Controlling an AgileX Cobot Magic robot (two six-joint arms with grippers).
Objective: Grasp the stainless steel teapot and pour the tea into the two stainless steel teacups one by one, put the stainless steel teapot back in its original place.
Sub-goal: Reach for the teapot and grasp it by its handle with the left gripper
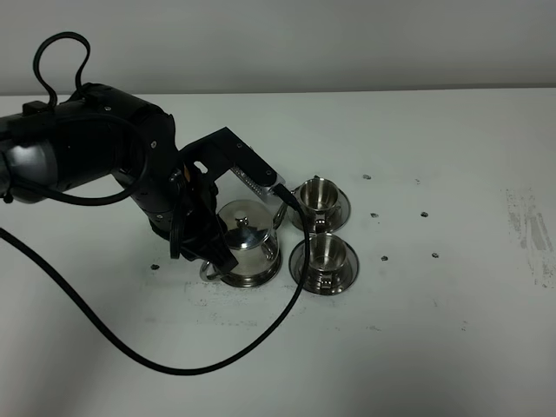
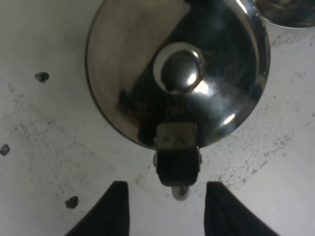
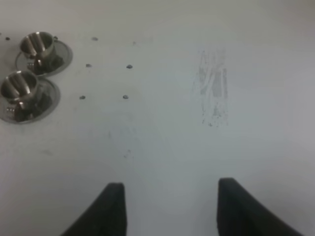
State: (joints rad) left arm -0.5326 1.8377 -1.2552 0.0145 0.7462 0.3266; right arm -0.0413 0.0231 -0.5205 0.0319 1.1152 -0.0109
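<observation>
The stainless steel teapot point(image 1: 248, 242) stands upright on the table, left of the two stainless steel teacups. In the left wrist view I look straight down on the teapot's domed lid and knob point(image 2: 181, 73). Its dark handle point(image 2: 177, 164) lies between the fingers of my left gripper point(image 2: 170, 209), with a gap on each side. That left gripper point(image 1: 211, 254) is open at the pot's left side. The far teacup point(image 1: 318, 195) and the near teacup point(image 1: 327, 252) each sit on a saucer. My right gripper point(image 3: 170, 209) is open over bare table, with both teacups point(image 3: 38, 44) point(image 3: 18, 84) far off. The original place is hidden under the pot.
A black cable point(image 1: 174, 369) loops over the table in front of the left arm and rises past the near cup's saucer point(image 1: 349, 271). Small dark specks point(image 1: 383, 258) dot the white tabletop, and a scuffed patch point(image 3: 212, 91) lies to the right.
</observation>
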